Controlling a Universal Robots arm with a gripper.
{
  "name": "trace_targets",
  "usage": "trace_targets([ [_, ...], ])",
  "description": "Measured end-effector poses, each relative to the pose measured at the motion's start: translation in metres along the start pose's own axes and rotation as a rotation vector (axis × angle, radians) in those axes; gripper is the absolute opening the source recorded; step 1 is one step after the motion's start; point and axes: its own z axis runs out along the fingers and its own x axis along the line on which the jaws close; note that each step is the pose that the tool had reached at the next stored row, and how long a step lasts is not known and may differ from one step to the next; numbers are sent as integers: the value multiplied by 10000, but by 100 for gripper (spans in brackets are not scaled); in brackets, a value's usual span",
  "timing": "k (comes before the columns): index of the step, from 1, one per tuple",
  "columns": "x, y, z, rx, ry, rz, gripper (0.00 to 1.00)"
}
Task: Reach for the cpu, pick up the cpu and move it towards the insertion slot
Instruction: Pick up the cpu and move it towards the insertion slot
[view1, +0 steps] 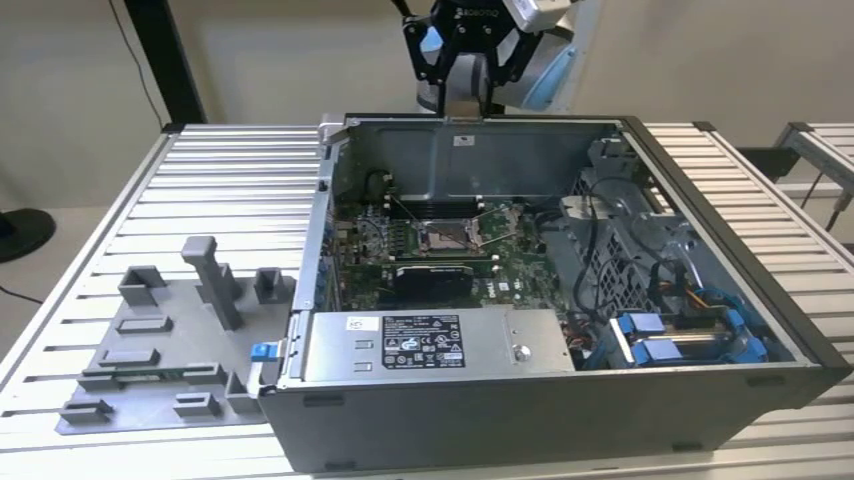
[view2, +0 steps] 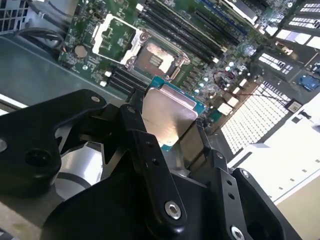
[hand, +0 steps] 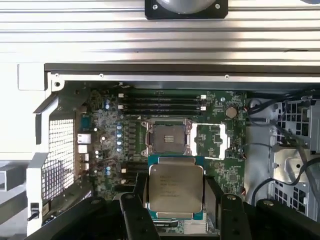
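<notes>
You have the chip (hand: 176, 187) pinched by its edges between the gripper's (hand: 176, 200) black fingers (view2: 145, 145), jaws closed on two opposite sides. Held up above the open computer case (view1: 747, 300), it appears just short of the socket (hand: 168, 138), though its height over the board is hard to judge. Keep it flat and square to the socket frame, and line up corners before any lowering. The chip's lid is smooth, brushed silvery metal on a thin green rim. The socket is a square shiny steel frame with a dark centre, on green circuit board (hand: 230, 170).
</notes>
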Motion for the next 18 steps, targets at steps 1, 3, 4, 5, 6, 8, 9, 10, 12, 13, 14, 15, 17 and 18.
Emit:
trace_targets([
  [1,-5,21,5,-1,-1,0,0],
  [3,-16,64,13,0,0,0,0],
  [4,-21,79,16,0,0,0,0],
  [5,-27,88,19,0,0,-1,0],
  [6,-33,93,20,0,1,-2,0],
  [8,-50,95,21,0,0,0,0],
  [9,-59,95,21,0,0,1,0],
  [10,-61,95,21,0,1,0,0],
  [12,-62,96,21,0,0,1,0],
  [13,-62,96,21,0,0,1,0],
  [14,-63,96,21,0,0,0,0],
  [15,-64,96,21,0,0,0,0],
  [17,-64,96,21,0,0,0,0],
  [18,-65,96,21,0,0,0,0],
])
